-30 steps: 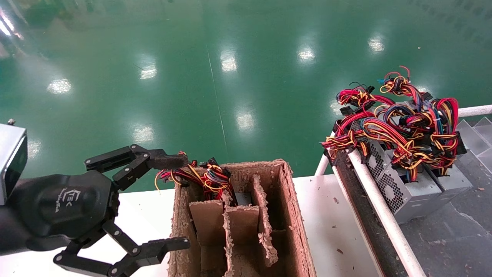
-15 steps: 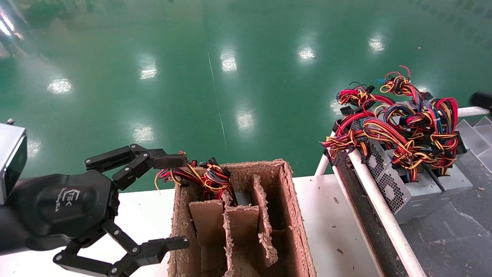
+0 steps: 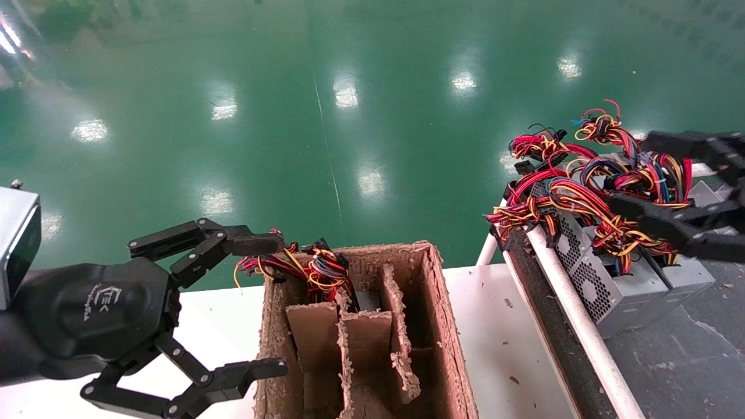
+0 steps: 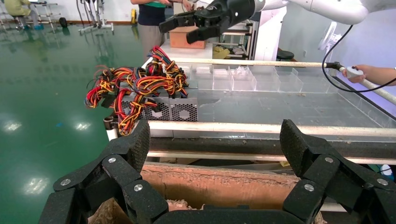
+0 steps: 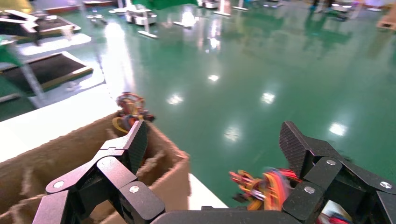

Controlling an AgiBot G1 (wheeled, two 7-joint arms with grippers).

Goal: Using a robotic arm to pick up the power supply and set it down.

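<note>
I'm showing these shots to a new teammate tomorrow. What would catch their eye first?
Probably the tangle of red, yellow and black wires heaped over the grey power supplies on the robot's right, with the open right end effector just above them. Next, the frayed brown cardboard divider box at centre, one wire bundle poking from its far corner, beside the open left end effector.

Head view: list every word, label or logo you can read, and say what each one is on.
White logo on the left tool: a stylised mark with a line of small print under it, too small to read.
Power supplies: no readable labels.
Cardboard box: no print.
Right tool: no markings visible.
</note>
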